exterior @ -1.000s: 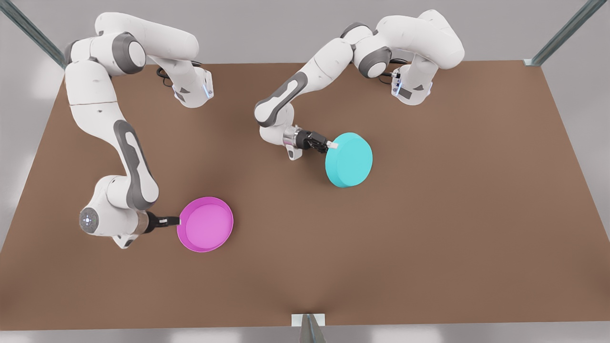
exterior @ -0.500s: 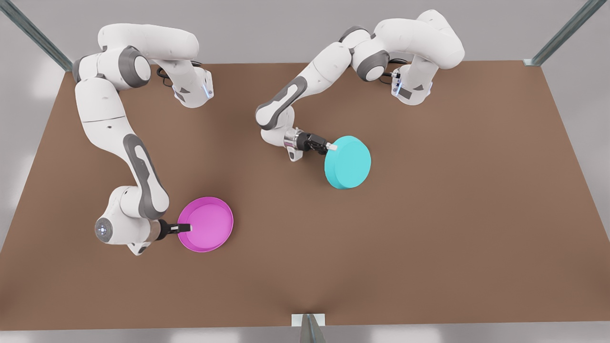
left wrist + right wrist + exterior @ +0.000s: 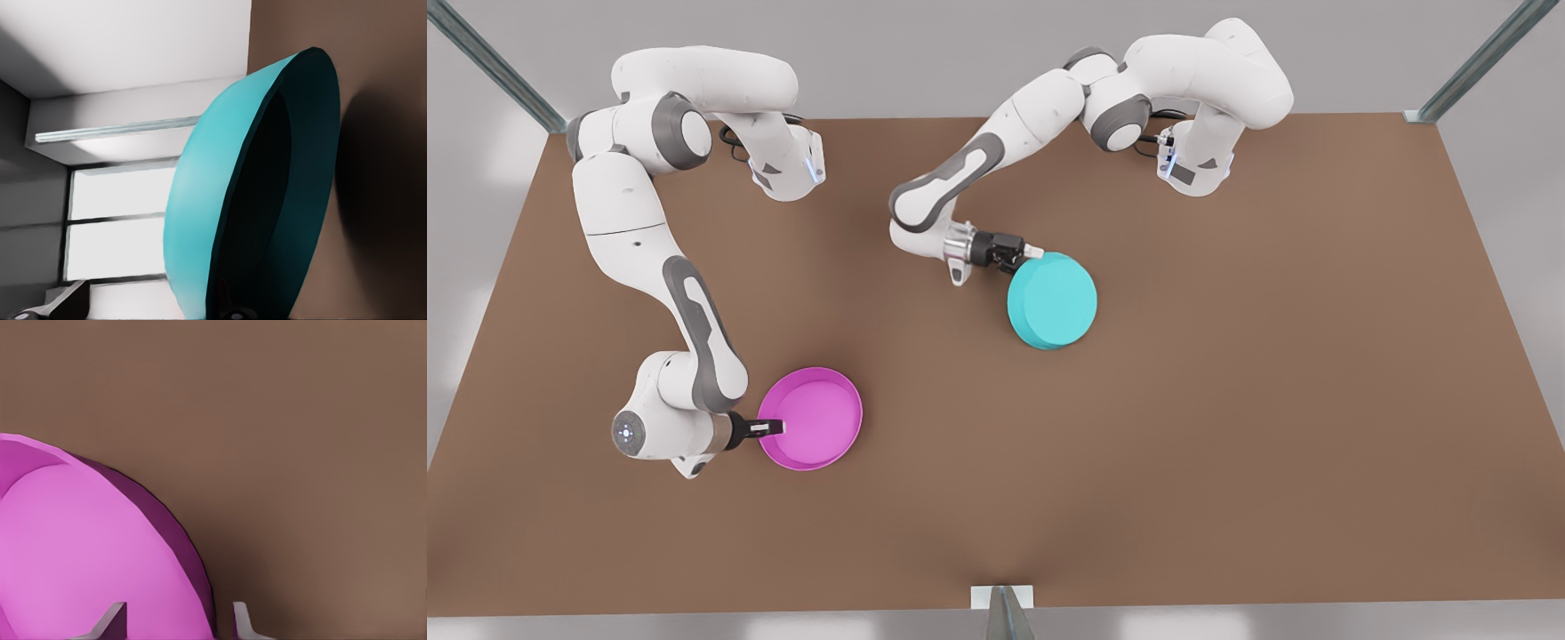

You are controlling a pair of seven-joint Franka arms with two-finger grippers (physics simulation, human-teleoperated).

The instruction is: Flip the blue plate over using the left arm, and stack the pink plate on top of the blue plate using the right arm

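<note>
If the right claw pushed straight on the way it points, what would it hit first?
The pink plate: the right claw already straddles its rim, one finger inside and one outside, apparently not yet closed.

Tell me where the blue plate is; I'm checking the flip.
The blue plate is near the table's middle in the front view, base up, rim between the left gripper's open fingers.

1. I see the left gripper (image 3: 1028, 253) at the blue plate (image 3: 1052, 300) rim; the plate extends from it toward the front view's right, base up, above the table (image 3: 1227, 400).
2. I see the right gripper (image 3: 769, 428) straddling the pink plate (image 3: 811, 418) rim, one finger (image 3: 107, 623) inside and one outside; the plate lies on the table beyond it, toward the front view's right.
3. From the left gripper, the pink plate lies well apart, nearer the camera and to the front view's left.
</note>
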